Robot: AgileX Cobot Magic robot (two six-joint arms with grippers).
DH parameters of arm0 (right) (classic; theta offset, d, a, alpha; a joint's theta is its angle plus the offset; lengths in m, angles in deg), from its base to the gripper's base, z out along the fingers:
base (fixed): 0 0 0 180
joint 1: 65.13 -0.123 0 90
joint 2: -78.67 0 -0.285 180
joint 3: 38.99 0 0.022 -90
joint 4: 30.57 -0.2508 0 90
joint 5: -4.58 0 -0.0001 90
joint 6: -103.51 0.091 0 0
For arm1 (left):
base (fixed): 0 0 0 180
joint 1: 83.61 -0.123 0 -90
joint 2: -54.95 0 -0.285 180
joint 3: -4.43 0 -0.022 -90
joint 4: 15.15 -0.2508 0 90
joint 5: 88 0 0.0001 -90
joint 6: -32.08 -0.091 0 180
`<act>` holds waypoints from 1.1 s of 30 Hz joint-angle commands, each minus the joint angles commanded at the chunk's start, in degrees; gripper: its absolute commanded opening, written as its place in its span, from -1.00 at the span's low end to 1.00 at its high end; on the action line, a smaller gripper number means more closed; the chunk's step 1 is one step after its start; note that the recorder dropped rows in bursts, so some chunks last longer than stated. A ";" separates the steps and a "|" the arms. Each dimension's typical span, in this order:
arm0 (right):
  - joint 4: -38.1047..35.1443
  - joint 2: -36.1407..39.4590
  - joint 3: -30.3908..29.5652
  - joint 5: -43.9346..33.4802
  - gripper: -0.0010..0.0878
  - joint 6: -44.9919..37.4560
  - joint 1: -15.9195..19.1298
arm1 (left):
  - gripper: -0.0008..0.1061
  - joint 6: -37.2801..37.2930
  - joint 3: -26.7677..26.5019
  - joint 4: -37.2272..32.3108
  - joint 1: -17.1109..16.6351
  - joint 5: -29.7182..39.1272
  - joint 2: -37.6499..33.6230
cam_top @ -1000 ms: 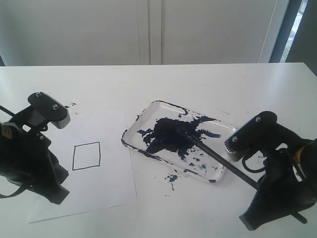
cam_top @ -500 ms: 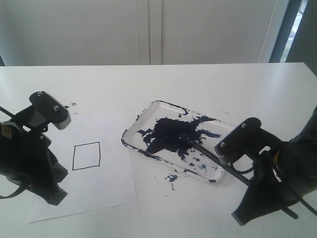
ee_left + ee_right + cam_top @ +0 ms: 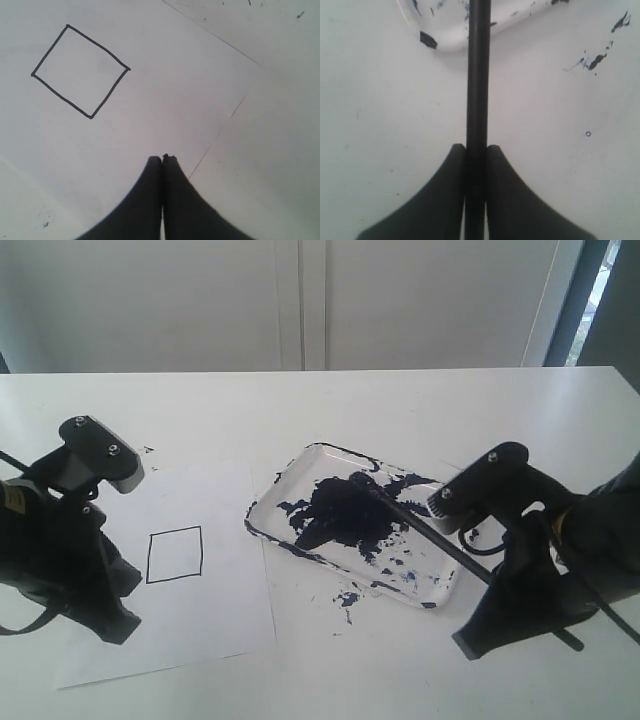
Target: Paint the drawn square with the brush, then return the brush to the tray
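The drawn square (image 3: 175, 555) is an empty black outline on the white paper sheet (image 3: 210, 620); it also shows in the left wrist view as the square (image 3: 80, 71). My left gripper (image 3: 162, 158) is shut with nothing in it, hovering over the paper near the sheet's edge, beside the square. My right gripper (image 3: 476, 146) is shut on the black brush (image 3: 478, 75). In the exterior view the brush (image 3: 430, 537) slants up and left, its dark tip over the blue-black blotch in the tray (image 3: 300, 462). The gripper's fingertips are hidden behind the right arm there.
Paint splatters (image 3: 347, 598) mark the table in front of the tray, and more splatters (image 3: 595, 61) show in the right wrist view. The left arm (image 3: 60, 550) stands over the paper's left side. A white wall lies behind the table.
The right arm has moved left, carrying the brush; its tip has swung from the blotch's right edge toward the tray's far middle. The left arm barely shifted.
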 joint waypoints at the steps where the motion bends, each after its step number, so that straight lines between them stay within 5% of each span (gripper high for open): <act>1: -2.31 -0.50 0.30 -0.62 -0.98 -2.28 0.00 | -0.99 0.19 0.00 0.00 -0.18 -0.11 0.00; 7: -6.74 -3.13 1.39 -2.97 -0.98 -6.89 0.00 | -0.93 1.58 0.00 -0.09 -3.60 -2.46 -0.10; 16: -6.76 -4.03 1.39 -2.46 -0.98 -6.89 0.00 | -0.08 7.16 0.00 0.02 -6.16 -6.78 -2.35; 25: -6.76 -4.03 1.39 -2.17 -0.98 -6.89 0.00 | -0.12 7.72 -1.14 0.47 -3.80 -15.53 -14.50; 33: -6.76 -4.03 1.39 -1.90 -0.98 -6.89 0.00 | -0.12 15.23 -5.64 2.07 -2.08 -13.35 -18.37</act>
